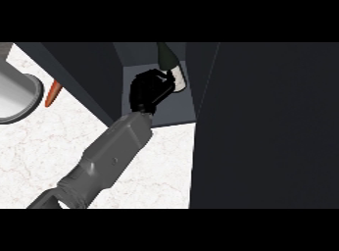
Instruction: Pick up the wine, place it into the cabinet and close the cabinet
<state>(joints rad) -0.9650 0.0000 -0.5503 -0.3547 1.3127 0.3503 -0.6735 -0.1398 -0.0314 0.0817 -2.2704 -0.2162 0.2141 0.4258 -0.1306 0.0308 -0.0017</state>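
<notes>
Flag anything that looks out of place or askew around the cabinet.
Nothing is spilled or damaged. The wine bottle stands inside the open cabinet, gripped by one hand. The only stray item is an orange carrot-like object wedged between the grey pot and the cabinet's outer wall.

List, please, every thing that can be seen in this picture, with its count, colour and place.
wine bottle: one, dark green with a white label, inside the cabinet, held.
cabinet: one, dark grey, upper middle, its door open at the right.
counter: one, white marble, lower left.
pot: one, grey and white, far left.
carrot: one, orange, beside the pot.
robot hand: one, black, curled round the wine bottle; which arm, unclear.
forearm: one, grey, from the lower left.
</notes>
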